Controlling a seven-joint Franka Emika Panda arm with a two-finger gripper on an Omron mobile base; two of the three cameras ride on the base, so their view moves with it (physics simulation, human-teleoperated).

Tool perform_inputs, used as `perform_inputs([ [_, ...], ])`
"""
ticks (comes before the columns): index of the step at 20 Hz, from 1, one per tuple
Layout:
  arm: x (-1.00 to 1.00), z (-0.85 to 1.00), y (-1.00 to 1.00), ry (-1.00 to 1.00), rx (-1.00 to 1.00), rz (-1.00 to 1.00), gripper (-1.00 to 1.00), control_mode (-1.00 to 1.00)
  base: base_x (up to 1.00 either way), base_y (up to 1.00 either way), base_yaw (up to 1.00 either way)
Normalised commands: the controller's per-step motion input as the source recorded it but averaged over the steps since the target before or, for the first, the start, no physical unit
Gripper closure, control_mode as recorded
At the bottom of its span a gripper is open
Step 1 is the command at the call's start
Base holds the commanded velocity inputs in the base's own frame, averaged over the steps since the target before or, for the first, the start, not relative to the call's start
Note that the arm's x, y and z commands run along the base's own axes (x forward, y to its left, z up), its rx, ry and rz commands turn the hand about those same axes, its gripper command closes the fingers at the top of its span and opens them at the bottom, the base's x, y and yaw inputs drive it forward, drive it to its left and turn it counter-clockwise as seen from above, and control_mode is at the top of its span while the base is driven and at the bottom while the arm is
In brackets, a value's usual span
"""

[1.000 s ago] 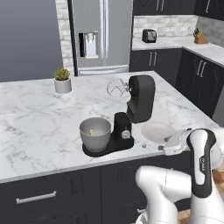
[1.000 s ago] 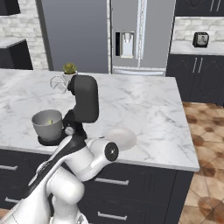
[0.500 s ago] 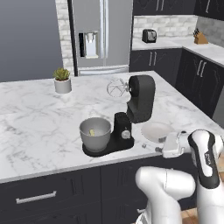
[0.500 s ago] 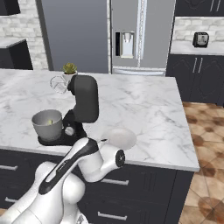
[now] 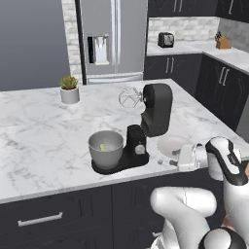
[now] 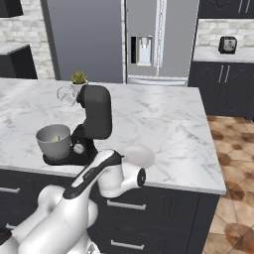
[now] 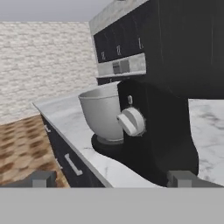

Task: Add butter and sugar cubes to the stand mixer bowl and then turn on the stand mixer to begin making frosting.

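The black stand mixer [image 5: 151, 116] stands on the marble island with its head tilted up and its wire whisk [image 5: 129, 97] raised. On its base sits the grey stand mixer bowl [image 5: 106, 148], with the pale yellow butter [image 5: 102, 147] inside. The sugar cubes are on the counter near the plate. My gripper [image 5: 168, 162] hovers low at the counter's front edge, just right of the mixer, pointing at its side. In the hand view my gripper [image 7: 111, 179] is open with nothing between its fingertips. The mixer's knob [image 7: 131, 121] lies straight ahead, and the bowl [image 7: 103, 116] sits to the knob's left.
A white plate [image 5: 172, 144] lies on the counter right of the mixer, behind my hand. A small potted plant [image 5: 69, 91] stands at the island's far side. A toaster [image 5: 166, 40] and a knife block [image 5: 223, 43] sit on the back counter beside the fridge [image 5: 114, 39].
My hand has slid left along the counter's front edge, closer to the mixer's side. The jaws stayed open; the mixer, bowl and plate have not moved.
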Motion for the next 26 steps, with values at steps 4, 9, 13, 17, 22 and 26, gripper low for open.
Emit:
perform_inputs([
  [4, 0.15, -0.32, -0.03, 0.0, 0.0, 0.0, -1.0, -1.0, 0.0, 0.0, 0.0],
  [9, 0.0, -0.32, 0.0, 0.0, 0.0, 0.0, -1.0, -1.0, 0.0, 0.0, 0.0],
  [13, 0.01, -0.21, 0.0, -0.01, 0.0, 0.0, -1.0, -1.0, 0.0, 0.0, 0.0],
  [17, 0.06, -0.11, 0.0, -0.01, 0.0, 0.0, -1.0, -1.0, 0.0, 0.0, 0.0],
  [22, 0.12, -0.07, 0.02, -0.01, 0.0, 0.0, -1.0, -1.0, 0.0, 0.0, 0.0],
  [26, 0.14, -0.07, 0.08, 0.0, 0.0, 0.0, -1.0, -1.0, 0.0, 0.0, 0.0],
])
